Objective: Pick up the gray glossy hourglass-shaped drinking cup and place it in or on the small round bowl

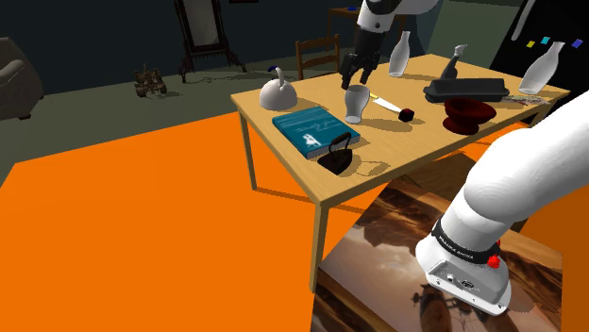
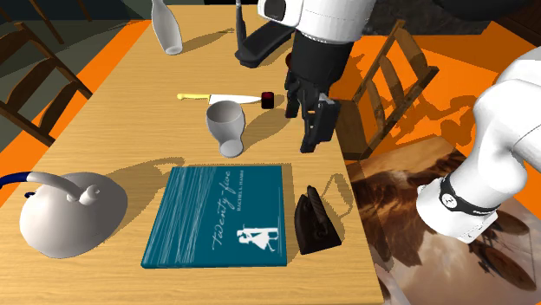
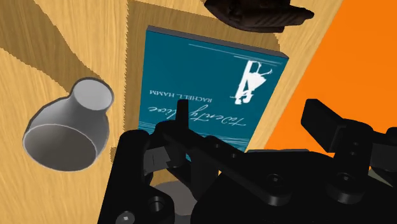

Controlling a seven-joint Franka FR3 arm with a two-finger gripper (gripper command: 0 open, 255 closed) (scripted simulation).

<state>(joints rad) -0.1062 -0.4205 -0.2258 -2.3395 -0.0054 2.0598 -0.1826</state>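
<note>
i record the gripper with fingers spread, holding nothing. the grey cup stands upright just beside it (not between the fingers). the dark red bowl sits well apart from the hand.

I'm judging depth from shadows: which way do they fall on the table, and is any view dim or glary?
Second exterior view: kettle, bottle and cup each cast a soft shadow toward that view's right across the table, no glare. Shoulder view: the room behind is dim, a dark shadow beneath the iron. Wrist view: a broad shadow band crosses the wood by the cup.
</note>
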